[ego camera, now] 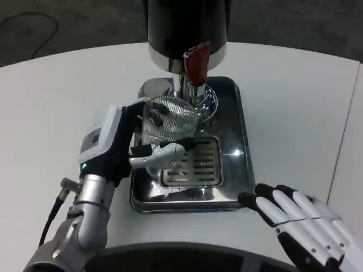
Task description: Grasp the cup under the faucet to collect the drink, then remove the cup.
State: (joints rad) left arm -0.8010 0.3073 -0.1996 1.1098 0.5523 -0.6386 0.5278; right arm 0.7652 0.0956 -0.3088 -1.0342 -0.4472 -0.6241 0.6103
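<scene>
Cup (168,119): clear ribbed glass, round, upright on steel drip tray, just in front of faucet spout, near slotted grate. White table (51,107): broad, smooth, curved edge. Dispenser (187,28): black cylindrical body, chrome base ring. Drip tray (232,141): polished steel, rectangular, rounded corners, slotted grate (195,164) inset. Left hand (127,144): wrapped round cup from left, fingers across its front, grasping it. Right hand (298,224): held in the air beside tray corner, fingers spread, holding nothing. Faucet lever (195,62): red, glossy.
</scene>
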